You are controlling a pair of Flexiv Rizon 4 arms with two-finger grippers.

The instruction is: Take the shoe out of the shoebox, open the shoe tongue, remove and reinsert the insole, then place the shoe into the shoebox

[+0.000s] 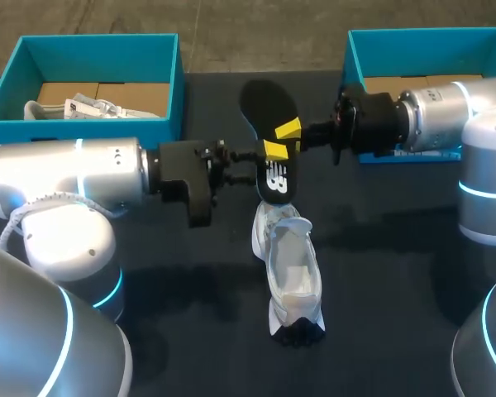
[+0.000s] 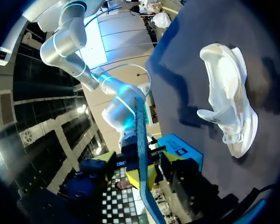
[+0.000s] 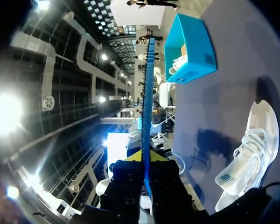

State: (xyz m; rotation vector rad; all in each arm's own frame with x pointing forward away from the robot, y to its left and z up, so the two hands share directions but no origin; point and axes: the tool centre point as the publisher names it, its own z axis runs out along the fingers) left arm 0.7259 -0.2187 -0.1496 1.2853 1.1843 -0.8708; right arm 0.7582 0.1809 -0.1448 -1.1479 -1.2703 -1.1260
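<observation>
Far left, the left shoebox [image 1: 83, 130] sits at the back of the worktop [image 1: 397, 273] with white things lying inside; our left arm comes in just in front of it, and the left claw [image 1: 273, 151] is pinching the black insole [image 1: 269, 103], one yellow tip on its upper face; in the left wrist view the insole runs edge-on between both tips, gripped from two sides. The insole hangs in the air over the middle of the worktop, its length running from the far side toward us; its near end shows a white logo. Below it the white shoe [image 1: 291, 265] rests sole down on the worktop, outside both boxes, opening upward, laces toward the far side, dark heel toward us; we cannot tell whether insole and shoe touch. Moving right, the right claw [image 1: 288, 130] is clamped on the same insole, just beside the left claw; the right wrist view shows the insole's thin edge held between its fingers. Far right, the right shoebox [image 1: 355, 58] stands at the back.
</observation>
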